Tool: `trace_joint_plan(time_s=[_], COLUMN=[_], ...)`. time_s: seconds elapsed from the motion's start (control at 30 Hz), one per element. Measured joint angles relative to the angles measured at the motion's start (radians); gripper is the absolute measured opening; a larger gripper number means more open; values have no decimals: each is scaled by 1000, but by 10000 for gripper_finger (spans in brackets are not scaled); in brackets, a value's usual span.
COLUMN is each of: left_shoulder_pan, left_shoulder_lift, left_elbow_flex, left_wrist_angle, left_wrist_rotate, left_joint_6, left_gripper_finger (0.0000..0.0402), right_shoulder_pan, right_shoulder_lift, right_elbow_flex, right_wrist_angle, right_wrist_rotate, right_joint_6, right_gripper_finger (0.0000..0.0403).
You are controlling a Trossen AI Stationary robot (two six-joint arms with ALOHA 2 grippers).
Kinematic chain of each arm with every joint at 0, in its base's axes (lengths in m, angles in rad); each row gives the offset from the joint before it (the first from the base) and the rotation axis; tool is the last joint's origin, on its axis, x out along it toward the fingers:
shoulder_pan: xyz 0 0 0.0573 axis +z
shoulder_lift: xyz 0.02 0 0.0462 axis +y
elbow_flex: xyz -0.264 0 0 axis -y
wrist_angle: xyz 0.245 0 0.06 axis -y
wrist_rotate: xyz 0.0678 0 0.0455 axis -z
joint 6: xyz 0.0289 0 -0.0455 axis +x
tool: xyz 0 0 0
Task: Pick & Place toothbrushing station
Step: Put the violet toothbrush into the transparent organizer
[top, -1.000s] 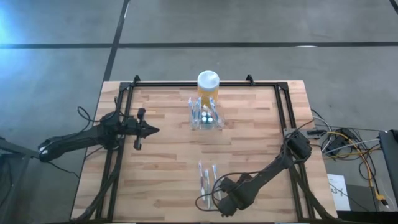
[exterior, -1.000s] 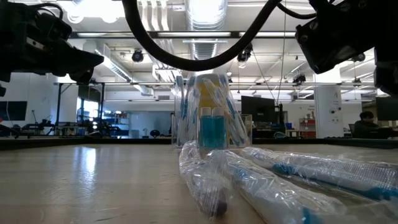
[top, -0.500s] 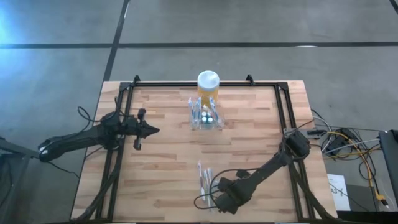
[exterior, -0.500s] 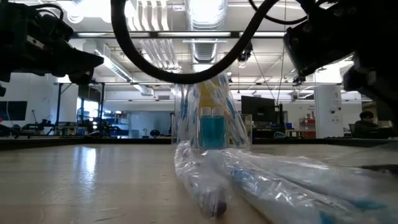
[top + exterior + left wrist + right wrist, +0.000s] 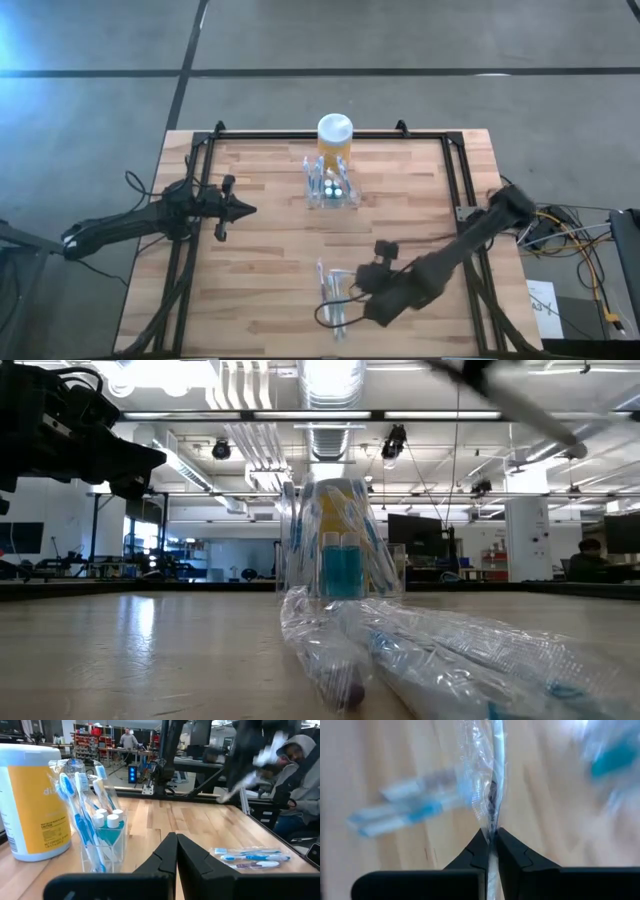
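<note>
Blurring hides much of the right wrist view, where the right gripper (image 5: 491, 837) pinches a thin, clear-wrapped toothbrush (image 5: 494, 780) between clenched fingers; the wooden table (image 5: 385, 760) below is smeared. In the high view this gripper (image 5: 368, 278) sits near the front edge, over the loose wrapped toothbrushes (image 5: 328, 283). The toothbrushing station — a small clear plastic holder (image 5: 331, 190) with upright brushes and blue-filled tubes — stands towards the table's back, touching or just in front of the yellow jar with a white lid (image 5: 335, 135). Its long axis runs across the table, its opening upward. The left gripper (image 5: 243, 209) — fingers shut, empty — hovers left of the holder, pointing at it.
</note>
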Motion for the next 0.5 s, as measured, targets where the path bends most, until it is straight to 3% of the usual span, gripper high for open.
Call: trace_joint_plan(time_s=[0.27, 0.4, 0.5], left_shoulder_pan=[0, -1, -1], left_shoulder_lift=[0, 0, 0], left_elbow_flex=[0, 0, -1], left_wrist_angle=[0, -4, -11], left_wrist_rotate=[0, 0, 0], left_joint_6=[-5, -17, -25], left_gripper_finger=[10, 10, 10], right_shoulder_pan=[-28, -104, -175], right_shoulder_lift=[-371, -623, -809], right_elbow_flex=[-234, -485, -697], right_wrist_angle=[458, 650, 833], right_wrist_rotate=[94, 115, 19], right_joint_6=[-591, -703, -770], right_gripper_finger=[14, 13, 13])
